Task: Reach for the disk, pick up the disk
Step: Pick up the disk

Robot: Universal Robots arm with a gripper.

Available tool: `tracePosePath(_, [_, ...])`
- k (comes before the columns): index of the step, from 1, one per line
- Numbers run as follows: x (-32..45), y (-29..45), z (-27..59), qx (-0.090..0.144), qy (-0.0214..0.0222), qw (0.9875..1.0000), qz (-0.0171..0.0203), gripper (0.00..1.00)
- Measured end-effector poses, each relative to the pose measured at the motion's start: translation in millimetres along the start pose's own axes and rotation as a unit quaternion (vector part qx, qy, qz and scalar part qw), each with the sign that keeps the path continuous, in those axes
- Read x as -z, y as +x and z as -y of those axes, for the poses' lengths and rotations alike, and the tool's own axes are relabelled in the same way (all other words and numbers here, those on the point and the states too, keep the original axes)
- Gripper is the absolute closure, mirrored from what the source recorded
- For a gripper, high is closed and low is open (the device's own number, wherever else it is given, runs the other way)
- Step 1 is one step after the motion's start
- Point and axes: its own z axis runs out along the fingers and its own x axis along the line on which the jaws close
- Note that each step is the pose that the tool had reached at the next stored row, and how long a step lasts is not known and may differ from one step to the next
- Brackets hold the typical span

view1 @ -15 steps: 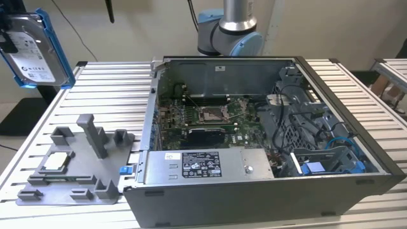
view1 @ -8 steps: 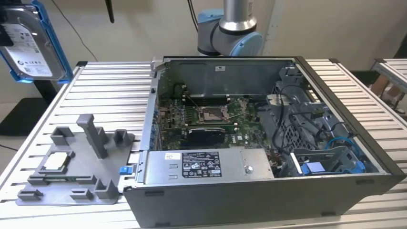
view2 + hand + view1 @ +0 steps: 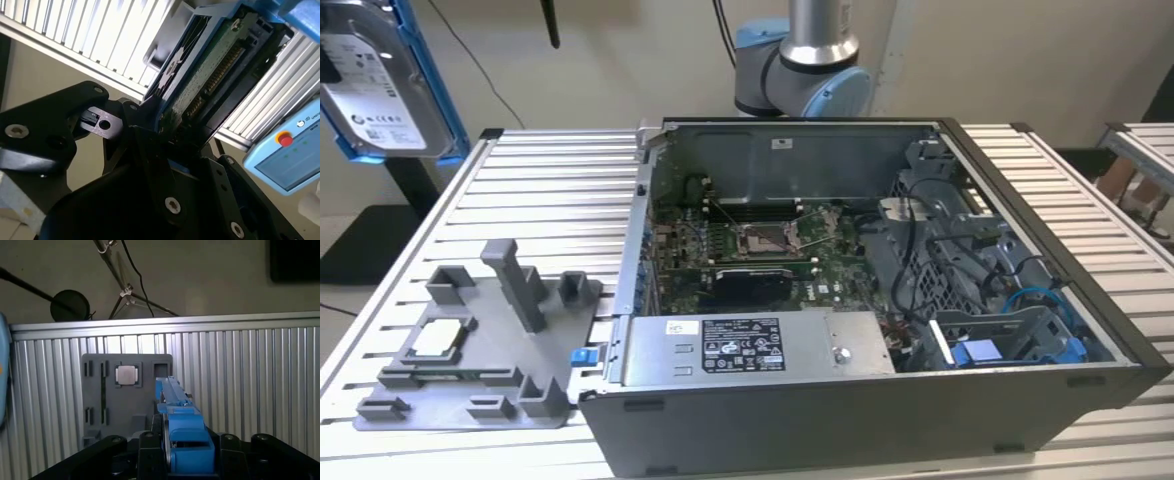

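Closure of the gripper (image 3: 172,127) on the disk (image 3: 210,70) is shown in the second wrist view. The black fingers (image 3: 145,112) are pressed against the drive's two faces. The lower end of the drive is hidden between them. From this angle the disk is seen edge-on: a green circuit board, a row of connector pins and the blue bracket can be made out, but the label cannot.

In the first wrist view the disk (image 3: 182,425) is reduced to a narrow blue strip of bracket rising from the gripper (image 3: 187,452). Its metal body is masked almost entirely there.

In the exterior view the disk (image 3: 380,85) is held in the air at the far upper left, upright and slightly tilted, with its white label turned toward the camera. Its top and left side are cut off by the picture's edge. It is well apart from the open computer case (image 3: 854,420) and hangs beyond the back corner of the slatted aluminium table (image 3: 547,200) at the exterior view's left.

On the table, a grey fixture tray (image 3: 467,395) is set just beside the case. A small square silver chip (image 3: 440,338) is seated in one of its recesses. The same tray (image 3: 100,390) and chip (image 3: 126,375) are seen in the first wrist view.

Inside the case, a motherboard (image 3: 761,250) and a labelled power supply (image 3: 747,345) are exposed. A blue plastic part (image 3: 983,352) is partly hidden in the drive cage. The arm's base joint (image 3: 803,60) is visible behind the case, cut off above. A teach pendant (image 3: 285,160) with a red button is partly cropped in the second wrist view.
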Motion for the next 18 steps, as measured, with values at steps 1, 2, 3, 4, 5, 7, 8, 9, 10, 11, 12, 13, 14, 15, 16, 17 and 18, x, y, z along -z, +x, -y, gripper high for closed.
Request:
tracePosePath(1, [1.6,-0.1,0.0,0.0,0.0012,1.0,0.0001,1.0])
tracePosePath(2, [3.4,-0.1,0.0,0.0,0.002,1.0,0.0001,1.0])
tracePosePath(3, [5.9,-0.3,0.0,0.0,0.0021,1.0,0.0001,1.0])
tracePosePath(4, [8.3,-0.3,-0.1,0.0,0.0022,1.0,0.0002,1.0])
tracePosePath(5, [11.1,-0.5,-0.1,0.0,0.0022,1.0,0.0001,1.0])
tracePosePath(7, [16.9,-0.7,-0.2,0.0,0.0022,1.0,0.0002,1.0])
tracePosePath(8, [19.8,-0.8,-0.2,0.0,0.0022,1.0,0.0002,1.0])
tracePosePath(9, [22.3,-0.9,-0.3,0.0,0.0022,1.0,0.0002,1.0])
tracePosePath(10, [25.4,-1.1,-0.3,0.0,0.0022,1.0,0.0001,1.0])
tracePosePath(11, [30.9,-1.3,-0.4,0.0,0.0022,1.0,0.0002,1.0])
tracePosePath(12, [33.4,-1.4,-0.4,0.001,0.0022,1.0,0.0002,1.0])
tracePosePath(13, [36.0,-1.5,-0.4,0.001,0.0021,1.0,0.0001,1.0])
tracePosePath(14, [38.4,-1.6,-0.4,0.001,0.0022,1.0,0.0002,1.0])
tracePosePath(15, [40.4,-1.7,-0.5,0.001,0.0021,1.0,0.0001,1.0])
tracePosePath(16, [42.5,-1.8,-0.5,0.001,0.0021,1.0,0.0001,1.0])
tracePosePath(17, [44.4,-1.9,-0.5,0.001,0.0021,1.0,0.0001,1.0])
tracePosePath(18, [46.8,-1.9,-0.5,0.001,0.0021,1.0,0.0001,1.0])
